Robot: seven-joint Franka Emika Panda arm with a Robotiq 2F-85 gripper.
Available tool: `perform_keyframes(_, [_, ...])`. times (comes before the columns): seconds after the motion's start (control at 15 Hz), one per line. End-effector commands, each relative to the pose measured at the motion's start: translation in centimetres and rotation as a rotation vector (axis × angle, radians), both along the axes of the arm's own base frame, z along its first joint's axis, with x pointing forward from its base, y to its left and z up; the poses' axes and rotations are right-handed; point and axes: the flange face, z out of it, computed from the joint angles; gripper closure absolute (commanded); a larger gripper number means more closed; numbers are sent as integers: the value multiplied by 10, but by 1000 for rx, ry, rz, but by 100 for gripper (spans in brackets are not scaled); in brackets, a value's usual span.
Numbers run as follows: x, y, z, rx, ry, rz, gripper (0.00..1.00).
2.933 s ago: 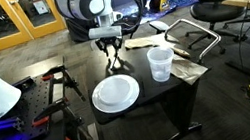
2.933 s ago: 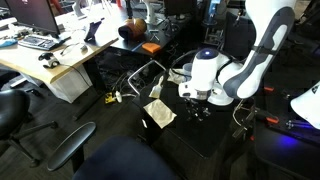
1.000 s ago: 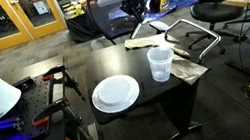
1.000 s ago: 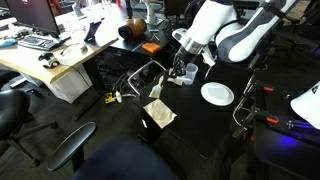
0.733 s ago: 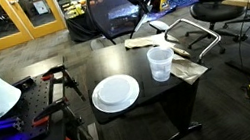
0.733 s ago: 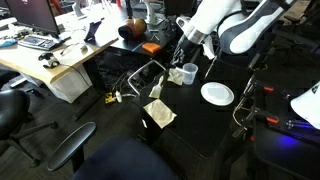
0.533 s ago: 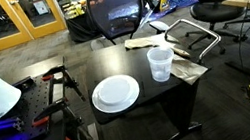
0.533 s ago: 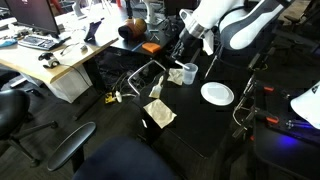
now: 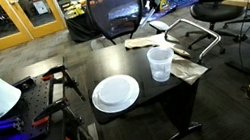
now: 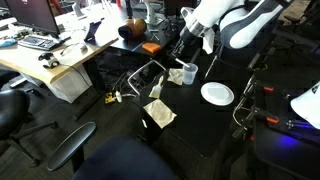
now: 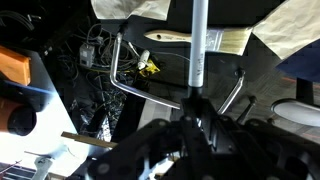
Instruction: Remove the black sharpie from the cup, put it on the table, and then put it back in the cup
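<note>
In an exterior view the white Panda arm (image 10: 248, 22) reaches in from the upper right. Its rounded wrist (image 10: 207, 17) bends downward, so the dark Robotiq gripper (image 10: 184, 54) hangs above the back left corner of the table (image 10: 205, 125) as that view shows it, well clear of the top. In the wrist view the jaws are pressed together on the black sharpie (image 11: 197, 50), whose thin shaft sticks straight out past the fingertips.

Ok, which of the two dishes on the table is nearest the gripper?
The clear cup, just beneath the gripper; the white plate lies farther off to the side.
</note>
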Motion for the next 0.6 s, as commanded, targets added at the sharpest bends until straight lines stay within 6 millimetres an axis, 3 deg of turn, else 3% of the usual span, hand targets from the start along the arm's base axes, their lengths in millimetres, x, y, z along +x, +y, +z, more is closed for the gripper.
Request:
perform_keyframes(0.0, [18,-6,1,-29,-34,-49,96])
perform_keyframes(0.2, [34,-11,6,-38,-75,-123,96])
perform_keyframes(0.53, [55,-2,12,-41,-110,-186,96])
